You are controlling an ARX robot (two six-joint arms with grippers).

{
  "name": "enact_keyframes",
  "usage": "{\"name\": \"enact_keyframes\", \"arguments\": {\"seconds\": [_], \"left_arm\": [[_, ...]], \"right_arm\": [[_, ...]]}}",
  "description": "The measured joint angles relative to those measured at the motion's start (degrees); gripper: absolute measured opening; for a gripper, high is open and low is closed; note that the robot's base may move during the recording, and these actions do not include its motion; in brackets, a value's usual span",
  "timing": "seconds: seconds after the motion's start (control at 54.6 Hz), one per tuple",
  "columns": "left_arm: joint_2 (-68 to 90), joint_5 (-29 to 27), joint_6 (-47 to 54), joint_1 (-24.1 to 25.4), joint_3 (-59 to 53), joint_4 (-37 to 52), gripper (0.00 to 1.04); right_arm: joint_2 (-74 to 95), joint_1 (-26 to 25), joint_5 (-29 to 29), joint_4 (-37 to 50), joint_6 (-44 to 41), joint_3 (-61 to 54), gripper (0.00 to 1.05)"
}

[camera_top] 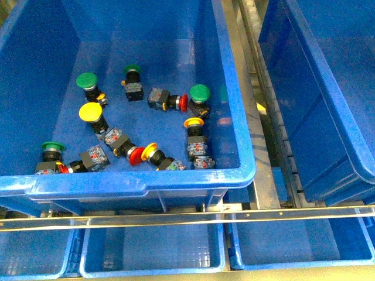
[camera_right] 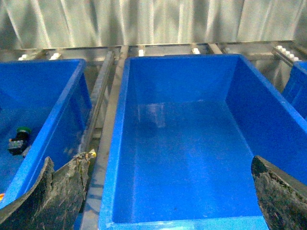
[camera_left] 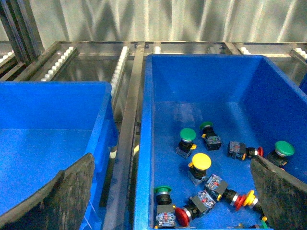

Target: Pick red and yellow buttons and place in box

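Observation:
Red and yellow buttons lie mixed with green ones in a deep blue crate (camera_top: 140, 181). A yellow cap (camera_top: 90, 112) stands upright, and another yellow one (camera_top: 194, 123) lies on its side by the right wall. A red one (camera_top: 183, 103) lies on its side. A red cap (camera_top: 136, 154) and a yellow cap (camera_top: 150, 151) touch near the front wall. My left gripper (camera_left: 171, 158) hangs open above this crate. My right gripper (camera_right: 169, 157) is open over the empty box (camera_right: 115, 143), seen in the front view as the box (camera_top: 316, 88). Neither arm shows in the front view.
Green-capped switches (camera_top: 86, 81) (camera_top: 200, 92) (camera_top: 53, 146) sit among the buttons. A metal roller rail (camera_top: 263, 117) separates the two crates. Shallow blue trays (camera_top: 152, 252) line the near edge. Another blue crate (camera_left: 48, 124) stands beyond the rail (camera_left: 127, 124) in the left wrist view.

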Motion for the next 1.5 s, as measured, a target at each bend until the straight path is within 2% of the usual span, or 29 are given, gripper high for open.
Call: {"name": "enact_keyframes", "arguments": {"seconds": [0.256, 0.275, 0.311, 0.366, 0.421, 0.531, 0.677, 0.861, 0.97, 1.447, 1.501], "left_arm": [[0.0, 0.0, 0.0, 0.0, 0.0, 0.0, 0.97], [1.2, 0.8, -0.6, 0.1, 0.4, -1.6, 0.97], [5.0, 3.1, -2.4, -0.3, 3.8, -10.3, 0.97], [13.9, 2.2, -5.5, -2.7, 9.1, -19.4, 0.97], [22.3, 0.4, -7.6, -5.8, 12.6, -21.8, 0.97], [38.6, -4.2, -11.6, -13.2, 19.3, -14.0, 0.97], [50.4, -5.9, -12.3, -15.6, 24.2, -4.6, 0.97], [67.8, -7.1, -12.1, -15.6, 29.6, 2.6, 0.97], [76.1, -5.9, -11.3, -14.9, 32.4, 5.5, 0.97], [104.1, 0.3, -2.8, -8.3, 46.5, 10.9, 0.97], [106.1, -0.3, -1.4, -8.1, 48.3, 11.0, 0.97]], "right_arm": [[0.0, 0.0, 0.0, 0.0, 0.0, 0.0, 0.99], [0.0, 0.0, 0.0, 0.0, 0.0, 0.0, 0.99], [0.0, 0.0, 0.1, 0.0, 0.0, 0.0, 0.99], [0.0, 0.0, 0.0, 0.0, 0.0, 0.0, 0.99], [0.0, 0.0, 0.0, 0.0, 0.0, 0.0, 0.99], [0.0, 0.0, 0.0, 0.0, 0.0, 0.0, 0.99], [0.0, 0.0, 0.0, 0.0, 0.0, 0.0, 0.99], [0.0, 0.0, 0.0, 0.0, 0.0, 0.0, 0.99], [0.0, 0.0, 0.0, 0.0, 0.0, 0.0, 0.99], [0.0, 0.0, 0.0, 0.0, 0.0, 0.0, 0.99], [0.0, 0.0, 0.0, 0.0, 0.0, 0.0, 0.99]]}}
